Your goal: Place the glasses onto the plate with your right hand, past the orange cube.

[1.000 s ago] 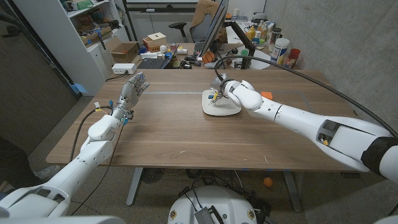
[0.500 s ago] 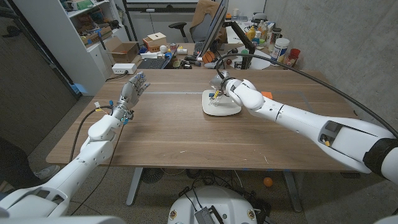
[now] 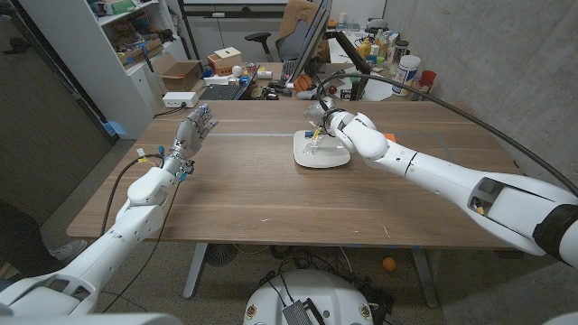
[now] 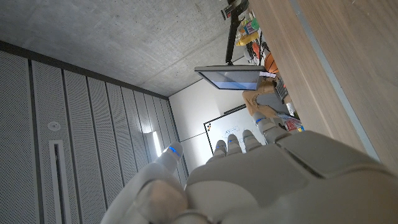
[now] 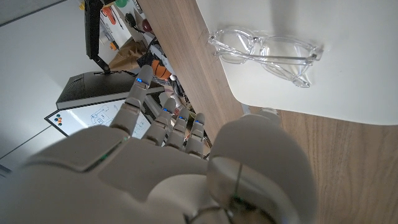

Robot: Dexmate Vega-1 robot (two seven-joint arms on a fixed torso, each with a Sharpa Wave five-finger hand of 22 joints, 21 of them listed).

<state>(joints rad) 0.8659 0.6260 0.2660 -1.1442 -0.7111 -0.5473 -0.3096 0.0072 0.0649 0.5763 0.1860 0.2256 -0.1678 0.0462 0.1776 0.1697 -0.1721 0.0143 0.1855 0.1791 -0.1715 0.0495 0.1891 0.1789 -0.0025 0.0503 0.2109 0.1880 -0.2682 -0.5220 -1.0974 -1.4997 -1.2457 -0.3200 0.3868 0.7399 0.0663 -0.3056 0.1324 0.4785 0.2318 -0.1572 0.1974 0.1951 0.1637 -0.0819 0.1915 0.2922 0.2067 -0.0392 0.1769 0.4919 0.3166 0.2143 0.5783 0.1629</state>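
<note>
Right wrist view: the clear-framed glasses point(image 5: 266, 51) lie on the white plate point(image 5: 348, 81), apart from the right hand point(image 5: 180, 168), whose fingers reach out side by side, uncurled, with nothing between them. So the hand is empty and open; the placing looks done, judged from how the glasses sit wholly on the plate's surface, near its edge.

Head view: right hand point(image 3: 327, 119) hangs over the plate's point(image 3: 334, 160) far side, arm stretched long across the wooden table point(image 3: 271, 194). The glasses point(image 3: 313, 143) show as a faint glint on the plate. The orange cube point(image 3: 388, 137) peeps out just behind the right forearm, beside the plate; the arm's line passes over it, which fits the route the task names.

Left hand point(image 3: 191, 134) stands raised near the table's left side, fingers spread and holding nothing, well apart from the plate. It has no part in the task and likely waits there to stay clear.

Left wrist view: the left hand's point(image 4: 249, 180) back, fingers extended.
</note>
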